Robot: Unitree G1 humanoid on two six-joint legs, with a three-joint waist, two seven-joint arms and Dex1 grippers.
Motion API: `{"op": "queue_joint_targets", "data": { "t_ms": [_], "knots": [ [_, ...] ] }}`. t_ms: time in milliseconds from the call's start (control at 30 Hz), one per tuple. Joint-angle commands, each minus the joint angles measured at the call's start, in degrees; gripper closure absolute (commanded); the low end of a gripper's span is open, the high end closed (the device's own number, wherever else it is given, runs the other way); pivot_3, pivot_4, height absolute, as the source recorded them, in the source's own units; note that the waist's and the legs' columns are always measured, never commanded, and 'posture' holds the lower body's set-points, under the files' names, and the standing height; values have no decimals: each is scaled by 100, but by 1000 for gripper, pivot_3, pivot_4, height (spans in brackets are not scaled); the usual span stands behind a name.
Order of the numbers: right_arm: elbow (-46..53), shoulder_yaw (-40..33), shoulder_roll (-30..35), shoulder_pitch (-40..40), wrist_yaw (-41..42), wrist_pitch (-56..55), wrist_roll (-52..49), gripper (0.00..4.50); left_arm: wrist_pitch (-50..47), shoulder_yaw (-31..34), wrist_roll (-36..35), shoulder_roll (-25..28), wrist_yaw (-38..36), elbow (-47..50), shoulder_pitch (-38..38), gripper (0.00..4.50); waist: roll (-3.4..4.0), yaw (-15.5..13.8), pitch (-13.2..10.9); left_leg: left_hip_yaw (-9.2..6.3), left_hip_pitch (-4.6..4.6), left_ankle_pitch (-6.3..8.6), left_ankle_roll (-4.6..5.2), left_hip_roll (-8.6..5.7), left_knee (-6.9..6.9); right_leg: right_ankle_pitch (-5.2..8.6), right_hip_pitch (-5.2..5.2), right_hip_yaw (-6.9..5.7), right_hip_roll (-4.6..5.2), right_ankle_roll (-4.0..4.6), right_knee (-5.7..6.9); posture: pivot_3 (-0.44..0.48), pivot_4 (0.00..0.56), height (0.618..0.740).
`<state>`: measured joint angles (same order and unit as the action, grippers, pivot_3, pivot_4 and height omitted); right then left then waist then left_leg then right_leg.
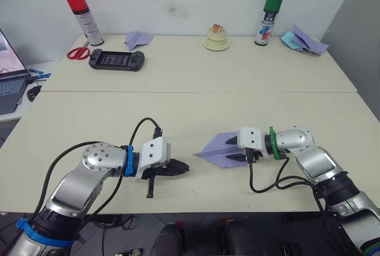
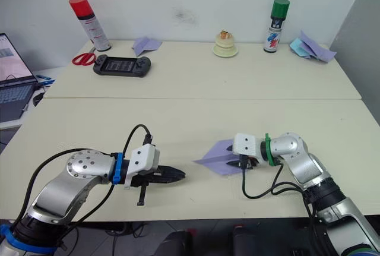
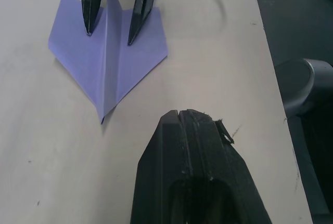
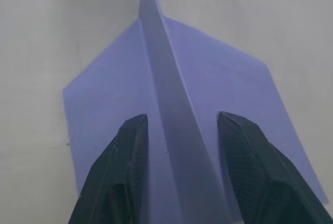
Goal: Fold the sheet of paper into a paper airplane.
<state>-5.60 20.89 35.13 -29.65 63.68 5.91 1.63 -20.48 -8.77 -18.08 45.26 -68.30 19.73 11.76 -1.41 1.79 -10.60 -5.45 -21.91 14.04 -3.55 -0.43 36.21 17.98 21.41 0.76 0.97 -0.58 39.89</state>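
Although the far table carries a good deal of clutter, it plays no part here: from the left, a red-capped spray can (image 1: pixel 83 18), red scissors (image 1: pixel 78 53), a black game console (image 1: pixel 116 60), a small folded lavender dart (image 1: pixel 138 40), a cream dish (image 1: pixel 217 41), a green-capped spray can (image 1: pixel 269 18) and a heap of blue and lavender paper (image 1: pixel 304 40) against the wall.

Above the near table (image 1: pixel 89 119), the left gripper (image 1: pixel 178 168) hovers with its two black fingers pressed together and nothing between them, pointing toward the robot's right. A stretch of bare tabletop separates its tip from the nose of the paper airplane (image 1: pixel 218 151).

The airplane rests flat on the near table, right of centre, already a pointed wedge with two spread wings and a raised centre keel. Its long axis runs roughly left to right, nose toward the left gripper, tail toward the right arm.

The right gripper (image 1: pixel 244 157) is at the tail, fingers spread apart. One finger comes down on each wing either side of the keel, which stands in the gap ungripped.

The right arm is plainly the nearer one. Judging by this layout, any closing pinch on the keel falls to it, while the left would have to advance along the airplane's axis to reach the nose.
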Motion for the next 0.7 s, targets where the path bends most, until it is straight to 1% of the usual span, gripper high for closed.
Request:
{"op": "queue_joint_targets", "data": {
  "t_ms": [33,67,100,133,200,267,300,467,567,633,700],
  "knots": [
    [-98,-3,-28,16,-34,12,74,2264,79,3,-74,15,-16,179,-9,4500,0,0,0,0,2,0,0,0,0,0,-1,0,0,0,2,0,150,722],
    [-115,-21,-40,24,-63,16,69,2563,71,6,-77,13,-9,185,-13,4500,0,1,0,0,4,0,0,0,1,0,-2,0,0,0,4,0,150,722],
    [-124,-42,-55,36,-94,23,60,2639,64,11,-83,13,-3,192,-20,4500,0,1,0,0,5,-1,0,0,1,0,-2,1,0,0,5,0,150,722],
    [-116,-68,-67,54,-120,47,43,2860,57,16,-89,12,1,196,-25,4500,0,1,0,0,5,-1,1,0,1,0,-2,0,-1,0,5,0,150,722],
    [-28,-174,-103,138,-183,162,-65,3505,12,34,-124,-4,19,203,-14,4500,0,-1,0,0,6,-2,2,1,3,-2,-2,1,-1,3,7,0,150,722],
    [144,-312,-109,257,-275,306,-175,4247,-74,58,-184,-37,44,196,34,4500,0,-3,0,-2,5,-3,4,0,6,-3,-3,-1,-1,4,7,0,150,722],
    [233,-379,-105,318,-323,366,-207,4475,-110,66,-206,-54,55,195,58,4500,0,-4,0,-2,4,-3,4,0,7,-3,-3,0,-1,4,8,0,150,722],
    [1159,-1056,-62,932,-869,1171,-545,4475,-452,119,-415,-260,254,198,294,4500,0,-28,0,-5,-4,-3,3,-2,15,-3,-2,-2,0,4,7,0,150,722],
    [2069,-1986,-265,1656,-1857,2232,-659,4475,-836,124,-579,-762,765,179,722,4500,0,-81,0,-13,-12,-3,3,-4,19,-3,-2,-10,1,4,6,0,150,722],
    [2490,-2387,-469,1992,-2425,2806,-653,4475,-979,81,-524,-1064,1104,118,962,4500,0,-92,0,-18,-21,-3,3,-5,27,-3,-1,-15,1,3,7,0,150,722],
    [2885,-2763,-877,2273,-3095,3411,-640,4475,-1212,-5,-549,-1362,1366,71,1239,4500,0,-80,0,-15,-20,-3,3,-5,32,-5,-1,-10,1,-1,8,0,150,722]
  ]
}}
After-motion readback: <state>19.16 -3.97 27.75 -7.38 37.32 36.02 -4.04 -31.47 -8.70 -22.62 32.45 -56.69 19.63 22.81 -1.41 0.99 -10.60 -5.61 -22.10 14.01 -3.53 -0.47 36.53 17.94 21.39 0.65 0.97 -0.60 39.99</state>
